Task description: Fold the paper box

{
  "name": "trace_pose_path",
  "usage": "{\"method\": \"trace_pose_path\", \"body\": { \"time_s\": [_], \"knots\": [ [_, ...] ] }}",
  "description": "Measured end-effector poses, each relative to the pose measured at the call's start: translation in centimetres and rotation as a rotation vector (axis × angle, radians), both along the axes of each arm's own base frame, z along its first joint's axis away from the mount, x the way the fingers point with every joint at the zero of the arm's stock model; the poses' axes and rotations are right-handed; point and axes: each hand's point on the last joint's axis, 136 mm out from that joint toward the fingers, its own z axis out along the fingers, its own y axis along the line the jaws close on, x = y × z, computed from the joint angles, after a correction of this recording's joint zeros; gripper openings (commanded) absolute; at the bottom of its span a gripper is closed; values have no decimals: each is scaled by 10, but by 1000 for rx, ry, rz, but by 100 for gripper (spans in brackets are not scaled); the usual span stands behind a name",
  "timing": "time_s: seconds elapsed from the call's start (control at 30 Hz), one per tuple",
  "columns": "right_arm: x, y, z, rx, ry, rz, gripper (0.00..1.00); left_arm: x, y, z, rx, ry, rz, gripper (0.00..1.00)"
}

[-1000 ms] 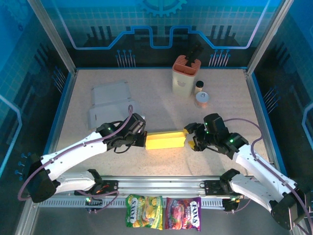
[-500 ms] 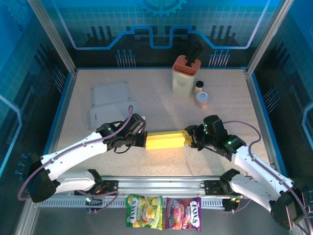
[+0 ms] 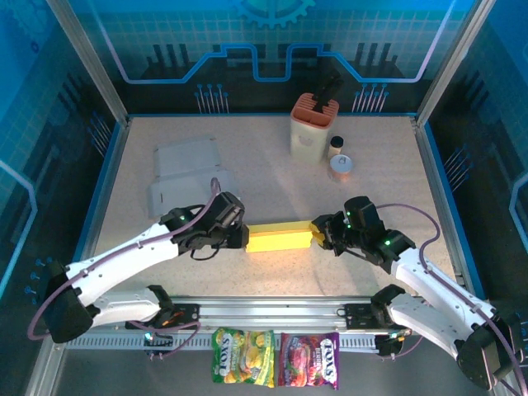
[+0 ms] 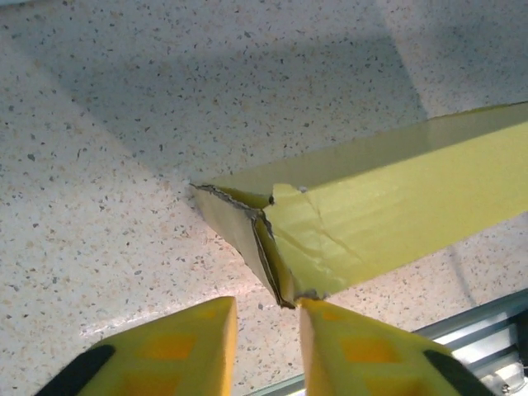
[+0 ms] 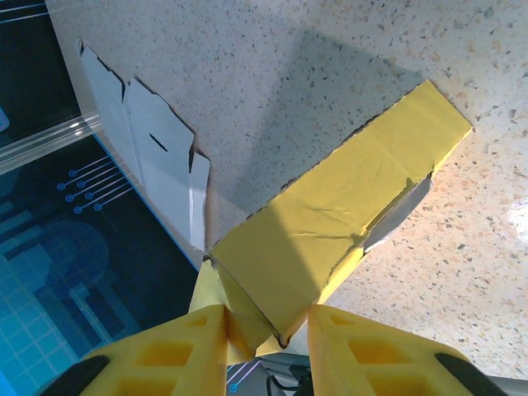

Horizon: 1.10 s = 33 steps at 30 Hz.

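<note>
Top external: right tool [image 3: 316, 233] grasps paper box [image 3: 279, 238]; left tool [image 3: 244, 237] parted; flat cardboard [image 3: 188, 169] beyond.

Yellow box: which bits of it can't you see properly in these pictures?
- Top view: both ends of the yellow box are covered by the left gripper and the right gripper.
- Left wrist view: the box's far end is cut off by the picture's right edge.
- Right wrist view: the box's near corner sits between the fingers; whether they pinch it is unclear.
</note>
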Motion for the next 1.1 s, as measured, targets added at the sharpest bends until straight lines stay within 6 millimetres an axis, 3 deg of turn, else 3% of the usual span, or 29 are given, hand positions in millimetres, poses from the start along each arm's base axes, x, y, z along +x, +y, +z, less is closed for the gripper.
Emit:
{"method": "trace_pose_path", "body": {
  "time_s": [0.17, 0.3, 0.5, 0.83, 1.1],
  "knots": [
    [0, 0, -1, -6, -2, 6, 30, 6, -1, 21, -103, 5, 71, 37],
    [-1, -1, -3, -13, 3, 9, 29, 21, 4, 26, -200, 47, 168, 37],
    [0, 0, -3, -22, 4, 16, 29, 26, 2, 19, -268, 121, 207, 33],
    [0, 1, -3, -25, 9, 26, 29, 12, 1, -7, -263, 207, 202, 26],
    [-1, 1, -4, -31, 14, 31, 29, 12, 0, -11, -289, 191, 193, 21]
  ]
}}
